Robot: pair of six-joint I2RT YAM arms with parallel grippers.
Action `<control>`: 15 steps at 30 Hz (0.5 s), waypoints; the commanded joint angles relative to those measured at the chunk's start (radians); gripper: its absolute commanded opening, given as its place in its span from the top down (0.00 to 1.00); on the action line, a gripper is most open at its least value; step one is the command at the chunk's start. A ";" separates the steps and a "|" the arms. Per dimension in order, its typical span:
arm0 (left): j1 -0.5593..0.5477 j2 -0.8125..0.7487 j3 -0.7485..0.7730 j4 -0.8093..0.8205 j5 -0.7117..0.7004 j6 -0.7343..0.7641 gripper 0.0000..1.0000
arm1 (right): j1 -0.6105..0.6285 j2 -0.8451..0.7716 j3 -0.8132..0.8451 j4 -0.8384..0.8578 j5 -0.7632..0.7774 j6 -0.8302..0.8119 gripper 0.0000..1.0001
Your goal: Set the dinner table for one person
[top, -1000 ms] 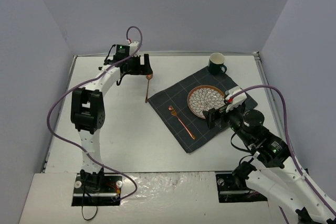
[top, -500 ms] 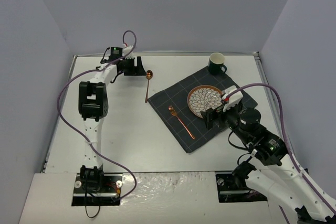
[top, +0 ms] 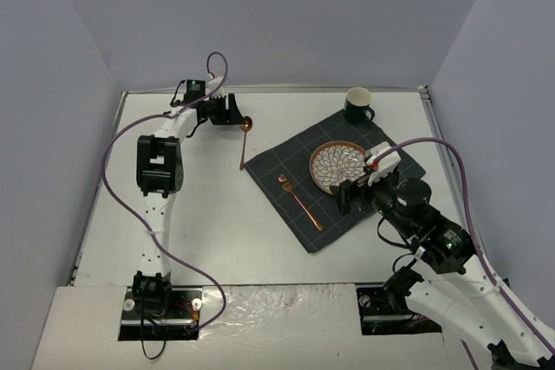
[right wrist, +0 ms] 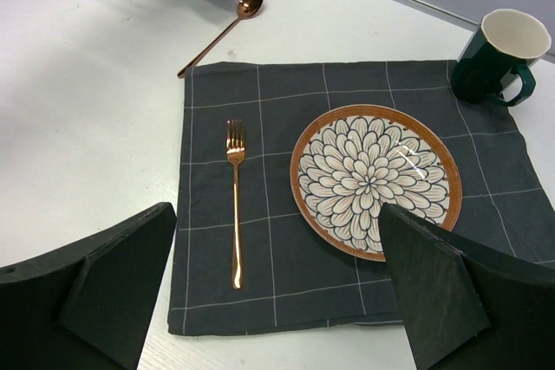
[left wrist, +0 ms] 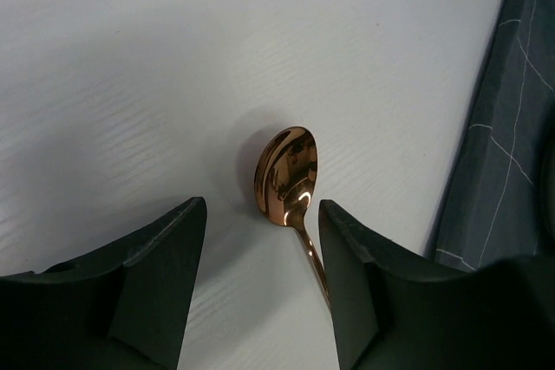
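Observation:
On the white dinner table (top: 208, 214) lies a copper spoon (top: 244, 143), just left of the dark grid cloth (top: 286, 171). My left gripper (top: 228, 111) is low at the spoon's bowl end. In the left wrist view the spoon (left wrist: 287, 175) lies flat, its handle running back between the fingers (left wrist: 165, 275), close against the right one. This gripper (left wrist: 260, 207) is open with a gap on both sides. My right gripper (right wrist: 276, 210) hovers wide open and holds nothing, above the cloth's near edge (right wrist: 295, 275).
A floral plate (top: 340, 166) and a copper fork (top: 299, 201) lie on the cloth. A dark green mug (top: 357, 104) stands at the cloth's far corner. Grey walls close in the table on three sides.
The left gripper pulled back left from the spoon's bowl, then edged toward it again, and its jaws have narrowed. The spoon lies where it was. The right gripper shifted slightly.

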 commanded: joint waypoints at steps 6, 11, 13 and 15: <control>-0.022 0.052 0.052 0.020 0.041 -0.034 0.55 | 0.002 0.006 0.036 0.063 -0.014 0.005 0.00; -0.034 0.074 0.068 0.013 0.046 -0.041 0.62 | 0.002 0.010 0.040 0.064 -0.018 0.006 0.00; -0.035 0.077 0.065 0.014 0.041 -0.039 0.65 | 0.002 0.010 0.039 0.062 -0.019 0.007 0.00; -0.035 0.079 0.063 0.013 0.029 -0.036 0.69 | 0.002 0.008 0.037 0.064 -0.016 0.007 0.00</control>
